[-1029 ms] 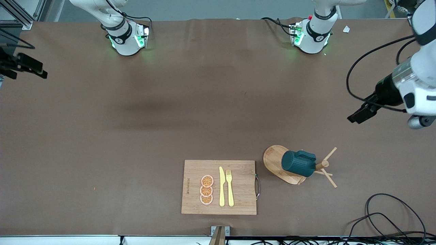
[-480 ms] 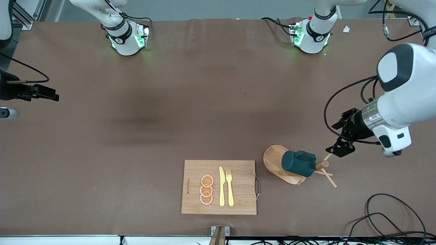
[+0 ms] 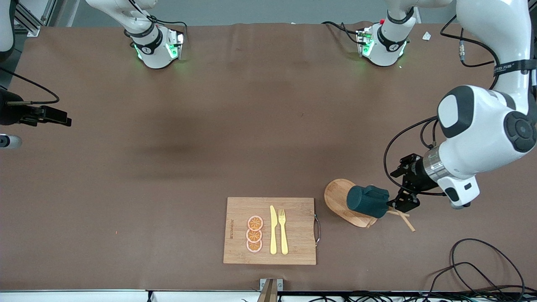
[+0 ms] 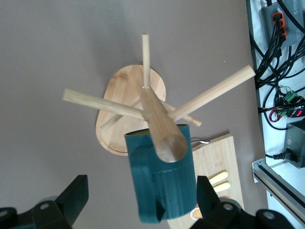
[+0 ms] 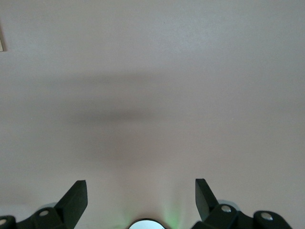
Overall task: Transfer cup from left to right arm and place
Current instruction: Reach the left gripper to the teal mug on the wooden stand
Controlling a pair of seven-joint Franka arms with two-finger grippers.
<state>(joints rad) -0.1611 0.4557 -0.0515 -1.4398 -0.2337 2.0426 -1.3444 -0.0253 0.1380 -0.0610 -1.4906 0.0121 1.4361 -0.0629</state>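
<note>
The dark teal cup (image 3: 368, 201) hangs on a wooden mug rack (image 3: 340, 198) with several pegs, which stands beside the cutting board toward the left arm's end of the table. My left gripper (image 3: 403, 183) is open, level with the rack's top and just beside the cup. In the left wrist view the cup (image 4: 164, 180) lies between the open fingers of the left gripper (image 4: 141, 196), handle toward the camera, with no contact visible. My right gripper (image 3: 58, 118) is open and empty over bare table at the right arm's end; the right wrist view (image 5: 139, 198) shows mostly bare table.
A bamboo cutting board (image 3: 293, 247) with three orange slices (image 3: 254, 234), a yellow knife (image 3: 273, 230) and a yellow fork (image 3: 283, 230) lies near the front edge. Black cables (image 3: 478, 268) coil at the near corner toward the left arm's end.
My left gripper has come down from high over the table's end to just beside the cup on the rack. My right gripper dropped a little earlier, then held still.
</note>
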